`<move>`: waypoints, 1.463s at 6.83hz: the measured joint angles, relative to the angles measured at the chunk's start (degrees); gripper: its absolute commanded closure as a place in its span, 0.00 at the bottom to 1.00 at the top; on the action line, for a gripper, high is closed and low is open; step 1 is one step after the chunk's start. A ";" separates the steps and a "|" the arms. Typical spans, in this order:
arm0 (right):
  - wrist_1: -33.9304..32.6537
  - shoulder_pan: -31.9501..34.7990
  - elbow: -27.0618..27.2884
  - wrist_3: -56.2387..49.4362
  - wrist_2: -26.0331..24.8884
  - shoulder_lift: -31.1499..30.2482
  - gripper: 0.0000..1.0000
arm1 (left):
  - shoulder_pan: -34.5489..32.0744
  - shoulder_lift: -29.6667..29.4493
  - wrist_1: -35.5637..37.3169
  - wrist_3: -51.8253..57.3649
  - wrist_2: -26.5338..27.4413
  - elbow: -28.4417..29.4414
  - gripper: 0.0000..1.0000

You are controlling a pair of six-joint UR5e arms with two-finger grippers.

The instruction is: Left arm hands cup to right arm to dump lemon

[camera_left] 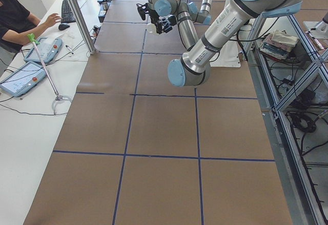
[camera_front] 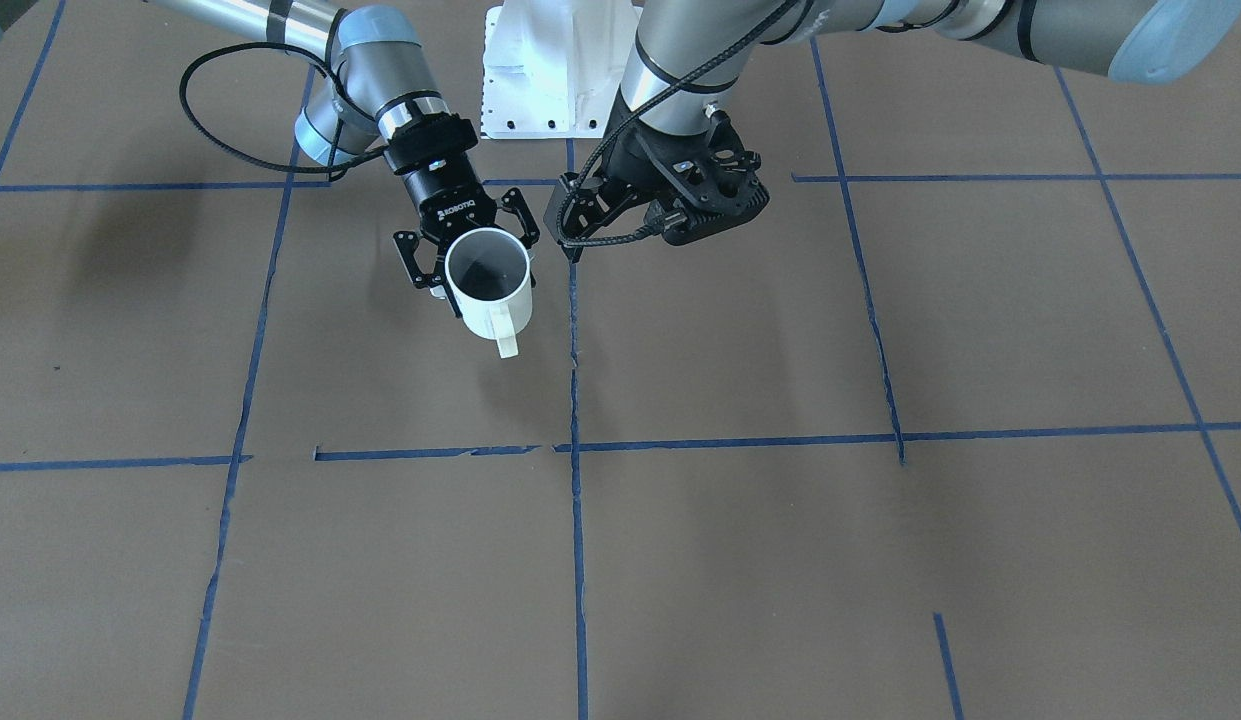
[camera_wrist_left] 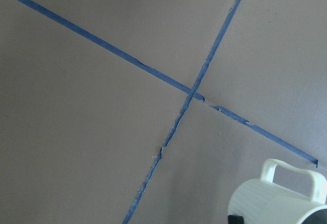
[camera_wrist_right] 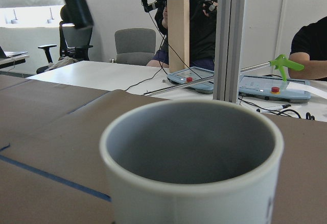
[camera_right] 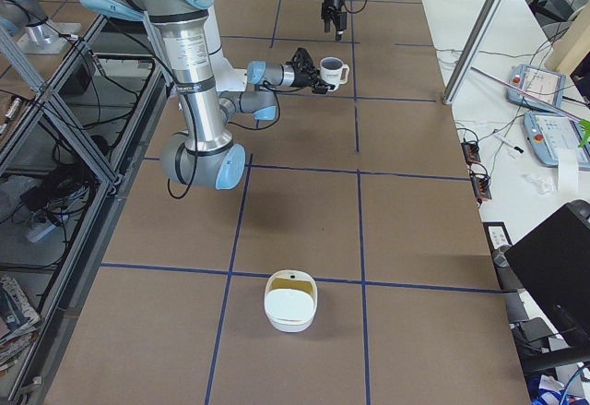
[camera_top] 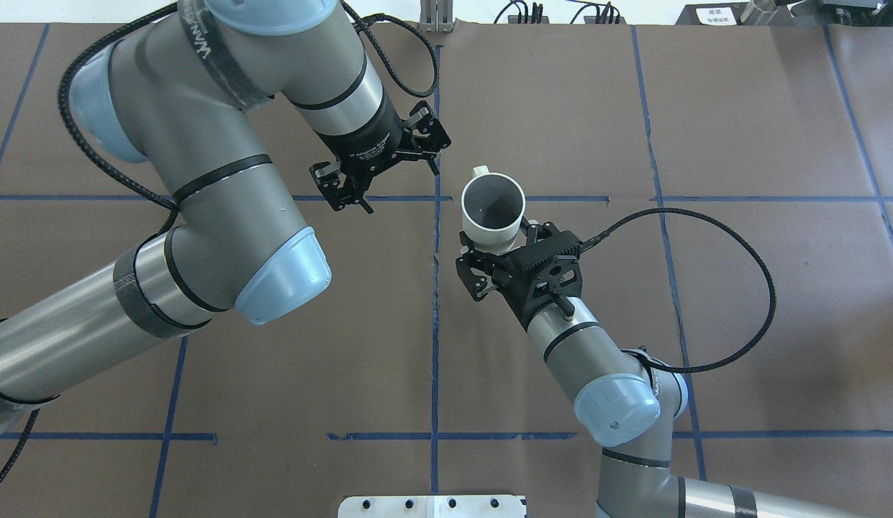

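Note:
My right gripper, marked ROBOTIQ, is shut on the white cup, one finger on each side of its wall. The cup stands upright, mouth up, with its cream handle pointing away from the wrist. It also shows in the overhead view with the right gripper under it. The right wrist view shows the cup's grey inside, and no lemon shows in it. My left gripper is open and empty, a short way to the cup's left. The left wrist view catches the cup at its lower right corner.
The brown table carries a grid of blue tape lines. The white robot base plate is at the back. A white container sits far off toward the table's right end. A person sits at the side bench.

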 measured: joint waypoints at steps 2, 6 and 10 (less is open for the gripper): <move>-5.91 -0.80 0.69 -2.87 -1.00 2.37 0.88 | 0.51 -0.75 0.01 0.02 -1.69 0.77 0.09; -11.48 -1.22 4.47 -6.36 -0.82 3.28 0.81 | 2.80 -0.78 0.09 0.03 -1.28 0.89 0.24; -14.44 -1.91 6.66 -5.84 -0.81 3.15 0.02 | 2.98 -0.66 0.18 0.02 -1.31 0.63 1.00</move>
